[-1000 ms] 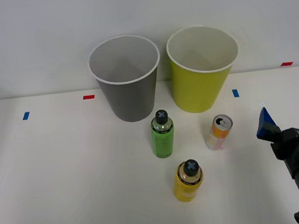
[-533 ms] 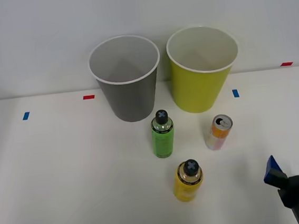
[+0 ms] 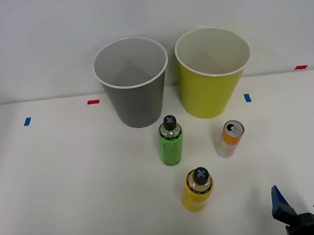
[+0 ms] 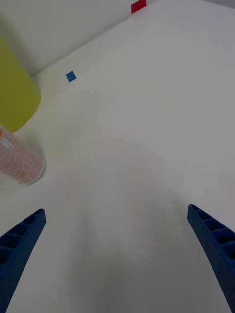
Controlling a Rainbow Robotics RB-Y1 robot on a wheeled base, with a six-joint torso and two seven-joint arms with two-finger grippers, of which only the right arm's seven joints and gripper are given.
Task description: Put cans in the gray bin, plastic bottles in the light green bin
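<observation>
The right gripper [image 3: 302,212], fingers spread and empty, sits low and has retracted away from the orange-and-white can [image 3: 229,138].

This is looking like a lab test station. A plain white table [image 3: 68,176] is carrying small red and blue tape markers [image 3: 93,102], standing against a bare white wall [image 3: 38,40].

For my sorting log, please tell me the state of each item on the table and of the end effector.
Gray bin: upright.
Light green bin: upright.
Green bottle: standing, capped.
Yellow bottle: standing, capped.
Orange-and-white can: standing on table.
Right end effector: open, holding nothing.
</observation>
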